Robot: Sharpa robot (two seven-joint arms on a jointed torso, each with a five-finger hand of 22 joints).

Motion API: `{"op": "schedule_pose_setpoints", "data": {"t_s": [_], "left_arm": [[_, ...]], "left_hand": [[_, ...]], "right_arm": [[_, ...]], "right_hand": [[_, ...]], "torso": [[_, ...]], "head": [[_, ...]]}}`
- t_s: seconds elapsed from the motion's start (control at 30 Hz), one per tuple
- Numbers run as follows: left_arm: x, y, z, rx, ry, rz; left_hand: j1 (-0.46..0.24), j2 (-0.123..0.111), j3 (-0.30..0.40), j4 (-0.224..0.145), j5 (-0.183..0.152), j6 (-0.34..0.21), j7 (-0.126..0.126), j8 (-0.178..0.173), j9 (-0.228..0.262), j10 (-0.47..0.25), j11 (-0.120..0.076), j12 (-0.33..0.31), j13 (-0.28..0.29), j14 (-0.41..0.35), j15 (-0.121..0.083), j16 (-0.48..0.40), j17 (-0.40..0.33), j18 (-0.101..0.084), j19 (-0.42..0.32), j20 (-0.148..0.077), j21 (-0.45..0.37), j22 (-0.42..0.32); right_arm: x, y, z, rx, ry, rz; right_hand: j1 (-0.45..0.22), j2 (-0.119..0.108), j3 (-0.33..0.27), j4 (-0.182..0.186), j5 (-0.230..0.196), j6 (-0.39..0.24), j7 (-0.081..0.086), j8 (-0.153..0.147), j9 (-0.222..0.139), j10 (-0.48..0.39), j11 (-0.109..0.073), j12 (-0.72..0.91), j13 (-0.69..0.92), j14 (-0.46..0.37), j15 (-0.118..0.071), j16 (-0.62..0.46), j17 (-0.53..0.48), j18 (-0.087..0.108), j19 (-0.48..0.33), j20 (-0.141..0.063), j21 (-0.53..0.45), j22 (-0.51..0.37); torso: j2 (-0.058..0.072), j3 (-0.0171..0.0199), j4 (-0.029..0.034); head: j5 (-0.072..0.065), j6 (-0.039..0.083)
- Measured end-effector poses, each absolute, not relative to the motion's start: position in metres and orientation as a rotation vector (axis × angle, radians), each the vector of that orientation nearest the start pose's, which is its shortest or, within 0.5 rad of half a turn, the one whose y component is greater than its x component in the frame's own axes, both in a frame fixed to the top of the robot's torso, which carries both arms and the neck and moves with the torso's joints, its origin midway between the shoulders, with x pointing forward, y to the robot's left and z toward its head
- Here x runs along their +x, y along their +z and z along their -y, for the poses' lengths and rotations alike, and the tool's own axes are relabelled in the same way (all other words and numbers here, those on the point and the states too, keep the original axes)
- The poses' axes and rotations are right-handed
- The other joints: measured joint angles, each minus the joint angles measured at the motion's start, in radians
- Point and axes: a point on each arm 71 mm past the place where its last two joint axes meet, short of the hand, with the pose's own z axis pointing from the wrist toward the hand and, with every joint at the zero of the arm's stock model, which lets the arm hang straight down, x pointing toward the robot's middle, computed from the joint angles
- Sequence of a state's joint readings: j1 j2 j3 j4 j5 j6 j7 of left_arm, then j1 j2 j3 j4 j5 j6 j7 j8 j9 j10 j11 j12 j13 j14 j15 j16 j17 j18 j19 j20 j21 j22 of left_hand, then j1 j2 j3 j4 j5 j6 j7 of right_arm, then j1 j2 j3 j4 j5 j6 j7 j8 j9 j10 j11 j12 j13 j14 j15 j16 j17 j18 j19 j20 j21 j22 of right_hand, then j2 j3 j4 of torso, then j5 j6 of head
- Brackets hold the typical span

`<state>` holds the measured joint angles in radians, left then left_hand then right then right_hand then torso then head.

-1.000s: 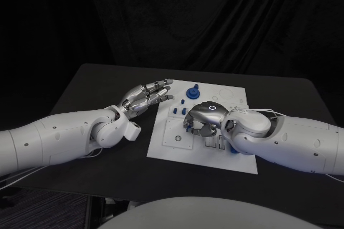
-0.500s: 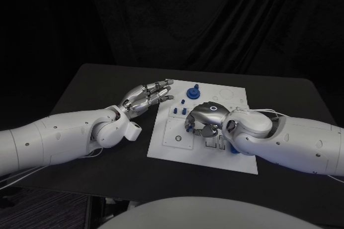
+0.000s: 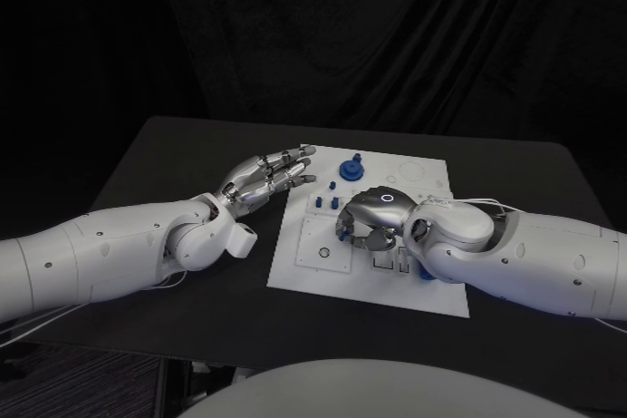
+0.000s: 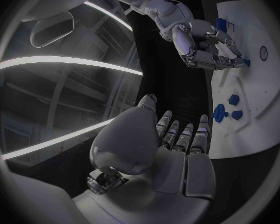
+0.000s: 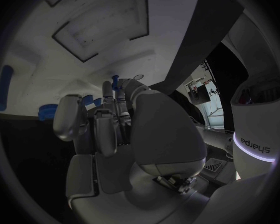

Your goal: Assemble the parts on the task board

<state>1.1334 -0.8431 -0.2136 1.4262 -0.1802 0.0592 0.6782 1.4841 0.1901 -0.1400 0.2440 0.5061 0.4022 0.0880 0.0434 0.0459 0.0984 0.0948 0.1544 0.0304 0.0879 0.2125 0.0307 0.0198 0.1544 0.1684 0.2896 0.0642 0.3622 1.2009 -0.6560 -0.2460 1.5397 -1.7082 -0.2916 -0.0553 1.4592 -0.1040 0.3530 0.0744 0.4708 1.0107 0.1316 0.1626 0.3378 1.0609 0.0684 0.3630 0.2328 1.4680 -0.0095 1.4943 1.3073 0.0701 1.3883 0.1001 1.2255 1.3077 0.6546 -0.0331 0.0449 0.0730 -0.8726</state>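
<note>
The white task board (image 3: 303,264) lies mid-table. My right hand (image 3: 367,220) hovers low over its centre with fingers curled down. In the left wrist view, the right hand (image 4: 191,36) pinches a small blue part (image 4: 245,62) at its fingertips just above the board (image 4: 264,94). The right wrist view shows that blue part (image 5: 115,79) at the fingertips. A blue knob (image 3: 351,170) and three small blue pegs (image 3: 327,202) stand on the board's far half. My left hand (image 3: 269,177) floats beside the board's far-left edge, fingers straight and apart, holding nothing.
Another blue piece (image 3: 425,275) peeks out under my right forearm near the board's right side. Rectangular recesses (image 5: 93,27) and a small ring (image 3: 323,253) mark the board. Bare black table (image 3: 170,155) surrounds it.
My right hand has stayed almost still over the board's centre. The left hand has stayed still.
</note>
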Motion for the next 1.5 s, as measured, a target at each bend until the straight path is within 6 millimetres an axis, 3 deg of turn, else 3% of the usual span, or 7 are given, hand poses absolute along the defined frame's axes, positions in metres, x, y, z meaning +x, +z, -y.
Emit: {"op": "schedule_pose_setpoints", "data": {"t_s": [0.43, 0.63, 0.67, 0.83, 1.0, 1.23, 1.5], "left_arm": [[0.452, -0.254, -0.219, -0.828, -1.842, -1.575], [0.452, -0.254, -0.219, -0.827, -1.843, -1.576], [0.452, -0.255, -0.219, -0.828, -1.843, -1.576], [0.452, -0.255, -0.219, -0.828, -1.843, -1.576], [0.452, -0.255, -0.220, -0.828, -1.842, -1.577], [0.452, -0.255, -0.221, -0.830, -1.840, -1.576], [0.452, -0.255, -0.223, -0.832, -1.837, -1.575]], "left_hand": [[0.000, 0.000, 0.000, 0.000, 0.000, -0.004, 0.003, 0.000, 0.001, 0.000, 0.000, 0.000, 0.000, -0.004, 0.004, 0.000, 0.000, 0.000, 0.000, 0.000, 0.000, -0.001], [0.004, 0.004, 0.003, -0.003, 0.004, 0.000, 0.007, 0.000, 0.001, 0.000, 0.000, 0.000, 0.000, -0.004, 0.004, 0.000, 0.000, 0.000, 0.000, 0.000, 0.000, -0.002], [0.004, 0.004, 0.003, -0.003, 0.004, 0.000, 0.007, 0.000, 0.001, 0.000, 0.000, 0.000, 0.000, -0.004, 0.004, 0.000, 0.000, 0.000, 0.000, 0.000, 0.000, -0.002], [0.004, 0.004, 0.003, -0.003, 0.004, 0.000, 0.007, 0.000, 0.001, 0.000, 0.000, 0.000, 0.000, -0.004, 0.004, 0.000, 0.000, 0.000, 0.000, 0.000, 0.000, -0.002], [0.004, 0.004, 0.001, -0.004, 0.004, 0.004, 0.011, 0.000, 0.001, 0.000, 0.000, 0.000, 0.000, -0.004, 0.004, 0.000, 0.000, 0.000, 0.000, 0.000, 0.000, -0.004], [0.004, 0.004, 0.003, -0.008, 0.004, 0.007, 0.014, 0.000, 0.002, 0.000, 0.000, 0.000, 0.000, -0.004, 0.004, 0.000, 0.000, 0.000, 0.000, 0.000, 0.000, -0.004], [0.004, 0.004, 0.003, -0.008, 0.004, 0.007, 0.014, 0.004, 0.002, 0.000, 0.000, 0.000, 0.000, -0.004, 0.004, 0.000, 0.000, 0.000, 0.000, 0.000, 0.000, -0.004]], "right_arm": [[0.429, -0.251, 0.096, -0.666, 0.747, -1.704], [0.428, -0.252, 0.096, -0.669, 0.747, -1.711], [0.428, -0.252, 0.096, -0.670, 0.747, -1.712], [0.429, -0.253, 0.097, -0.668, 0.743, -1.713], [0.429, -0.252, 0.102, -0.657, 0.743, -1.703], [0.429, -0.241, 0.119, -0.610, 0.745, -1.649], [0.434, -0.198, 0.154, -0.556, 0.707, -1.561]], "right_hand": [[-0.006, -0.006, 0.006, 0.000, 0.000, -0.038, -0.010, -0.031, -0.009, -0.016, 0.002, -0.015, -0.005, -0.004, 0.004, -0.004, 0.000, 0.000, -0.006, 0.006, -0.014, 0.000], [-0.029, -0.028, 0.014, 0.017, 0.001, -0.126, -0.034, -0.086, -0.033, -0.106, 0.026, -0.054, -0.017, 0.000, 0.007, -0.024, 0.000, 0.000, -0.035, 0.010, -0.056, 0.000], [-0.043, -0.037, 0.013, 0.025, 0.001, -0.173, -0.049, -0.095, -0.046, -0.148, 0.033, -0.069, -0.022, -0.004, 0.011, -0.031, 0.000, 0.006, -0.048, 0.011, -0.074, 0.000], [-0.067, -0.047, -0.023, 0.044, 0.001, -0.285, -0.090, -0.098, -0.091, -0.307, 0.044, -0.088, -0.025, -0.004, 0.018, -0.046, 0.000, 0.017, -0.078, 0.022, -0.127, 0.000], [-0.069, -0.045, -0.072, 0.066, 0.001, -0.316, -0.105, -0.098, -0.115, -0.403, 0.048, -0.059, -0.014, -0.011, 0.025, -0.050, 0.000, 0.016, -0.088, 0.023, -0.149, 0.000], [-0.069, -0.045, -0.094, 0.083, 0.001, -0.304, -0.093, -0.089, -0.116, -0.416, 0.048, -0.032, -0.009, -0.011, 0.025, -0.050, 0.000, 0.016, -0.091, 0.027, -0.149, 0.000], [-0.102, -0.025, -0.126, 0.133, 0.001, -0.236, -0.083, -0.067, -0.118, -0.446, 0.059, -0.012, -0.020, -0.005, 0.030, -0.043, 0.000, 0.016, -0.071, 0.032, -0.133, 0.000]], "torso": [[0.000, 0.0002, 0.0006], [0.000, -0.0003, 0.0014], [0.000, -0.0006, 0.0016], [-0.001, -0.0008, 0.0015], [-0.001, -0.0008, 0.0010], [-0.001, -0.0004, 0.0009], [-0.001, 0.0005, 0.0001]], "head": [[0.003, 0.000], [0.003, 0.000], [0.003, 0.000], [0.005, 0.000], [0.006, 0.000], [0.012, 0.000], [0.012, 0.000]]}}
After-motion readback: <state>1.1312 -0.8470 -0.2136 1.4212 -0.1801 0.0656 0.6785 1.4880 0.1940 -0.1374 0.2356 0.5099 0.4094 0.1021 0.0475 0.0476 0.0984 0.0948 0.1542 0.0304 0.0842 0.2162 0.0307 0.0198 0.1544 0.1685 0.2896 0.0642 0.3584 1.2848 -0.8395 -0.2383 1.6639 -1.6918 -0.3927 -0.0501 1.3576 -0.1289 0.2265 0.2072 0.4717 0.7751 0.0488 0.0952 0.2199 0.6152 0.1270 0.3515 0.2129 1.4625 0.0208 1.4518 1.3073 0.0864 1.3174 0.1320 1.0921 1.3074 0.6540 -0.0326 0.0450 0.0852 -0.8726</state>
